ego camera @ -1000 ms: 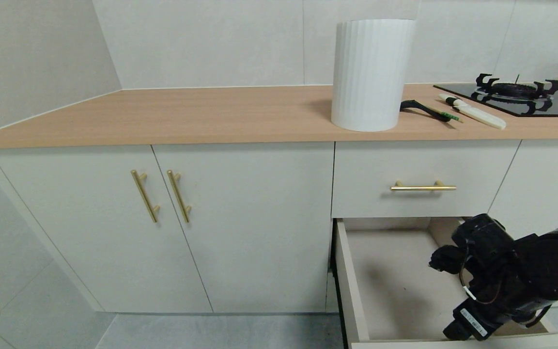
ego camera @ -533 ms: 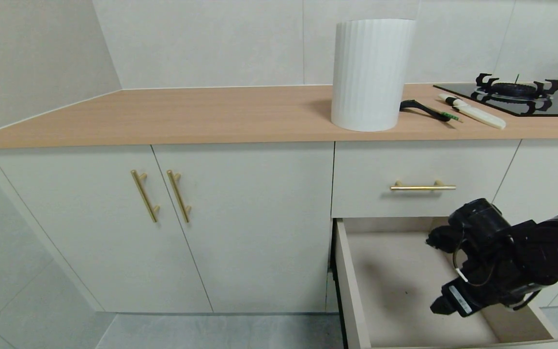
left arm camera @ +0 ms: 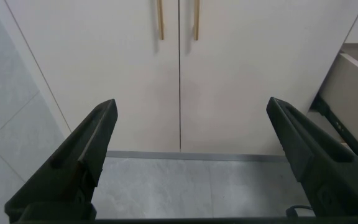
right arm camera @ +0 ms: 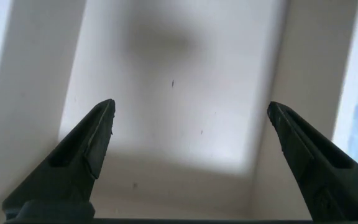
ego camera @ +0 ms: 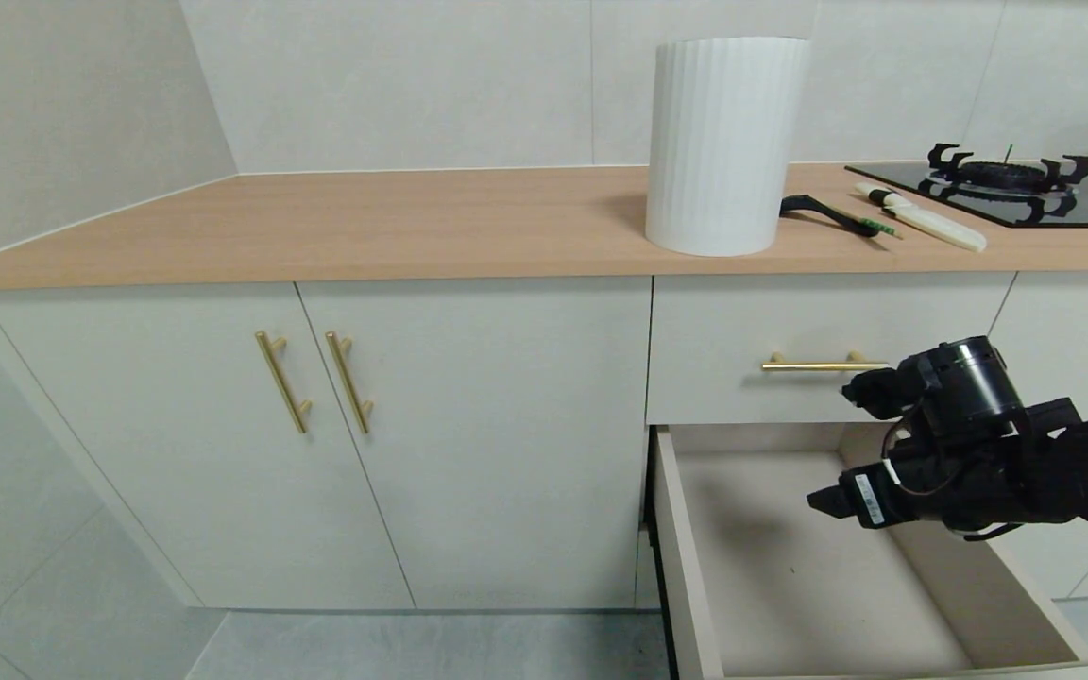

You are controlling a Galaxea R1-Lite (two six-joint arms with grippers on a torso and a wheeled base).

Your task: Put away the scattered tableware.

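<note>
Right pincer (ego camera: 823, 499) lifted above open drawer (ego camera: 681, 548), toward its right side, jaws wide

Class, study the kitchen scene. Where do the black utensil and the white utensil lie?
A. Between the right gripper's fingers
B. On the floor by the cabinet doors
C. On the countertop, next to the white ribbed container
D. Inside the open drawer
C: the black utensil and white utensil lie on the countertop beside the white ribbed container, while the right gripper hangs open over the open drawer.
</note>
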